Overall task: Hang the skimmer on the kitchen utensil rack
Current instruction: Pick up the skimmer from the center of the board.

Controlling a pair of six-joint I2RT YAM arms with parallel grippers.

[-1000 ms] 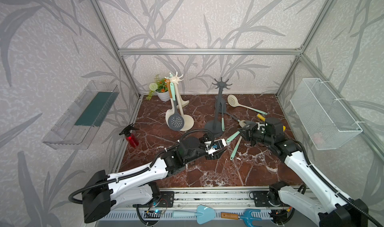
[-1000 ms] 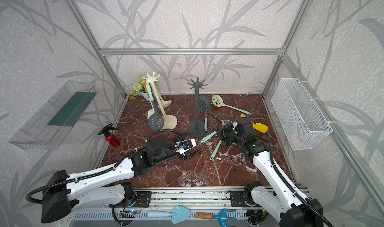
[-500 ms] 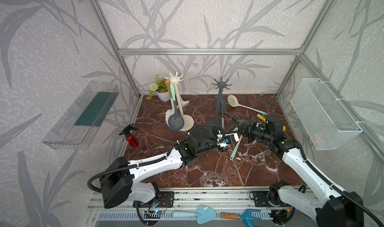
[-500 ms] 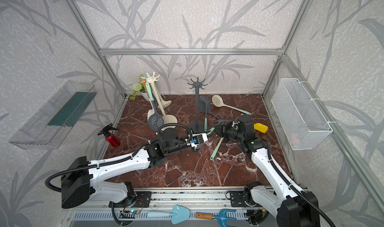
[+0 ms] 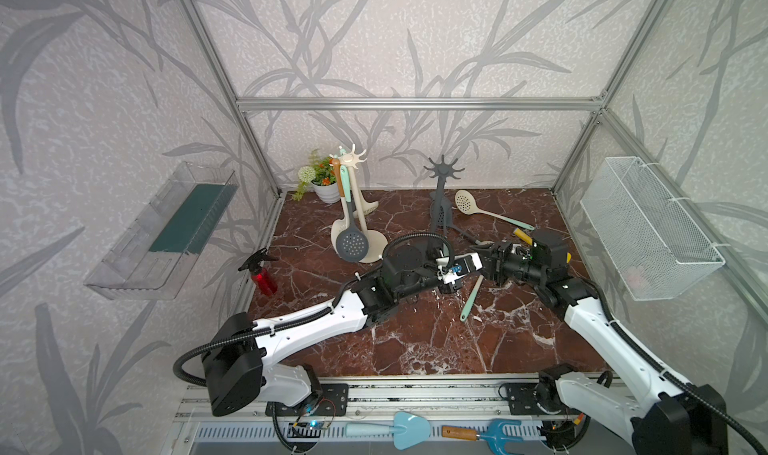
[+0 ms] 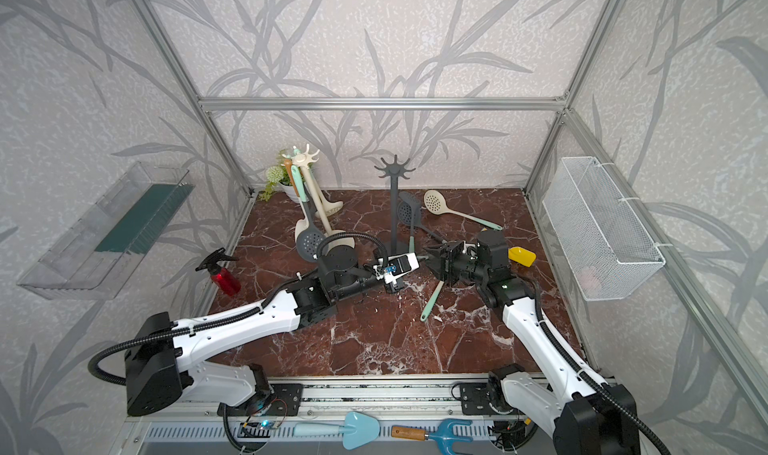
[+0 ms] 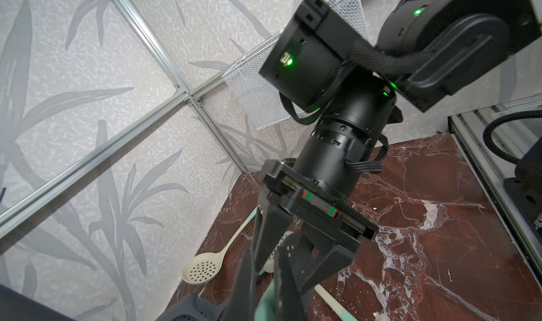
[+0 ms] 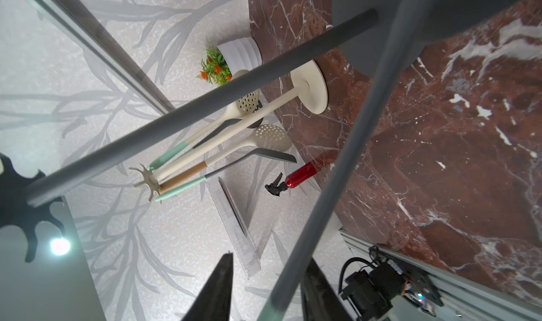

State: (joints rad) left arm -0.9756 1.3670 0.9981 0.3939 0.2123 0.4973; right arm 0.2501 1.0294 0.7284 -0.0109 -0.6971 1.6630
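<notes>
Marble tabletop (image 5: pixel 415 340), left end effector (image 7: pixel 264 269) gripping skimmer handle (image 7: pixel 263 305)

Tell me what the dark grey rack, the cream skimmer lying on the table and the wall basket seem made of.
Dark grey rack: probably matte plastic or coated metal; even, dull surface, no glare. Cream skimmer: likely silicone or nylon, satin, moulded holes, mint handle tip. Wall basket: white-coated wire mesh; see-through grid.

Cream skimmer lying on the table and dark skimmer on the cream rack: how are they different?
The cream skimmer is pale, the dark skimmer grey. The cream skimmer lies flat on the table; the dark skimmer hangs head-down on the cream rack. Both have round holey heads and mint-green handle ends.
</notes>
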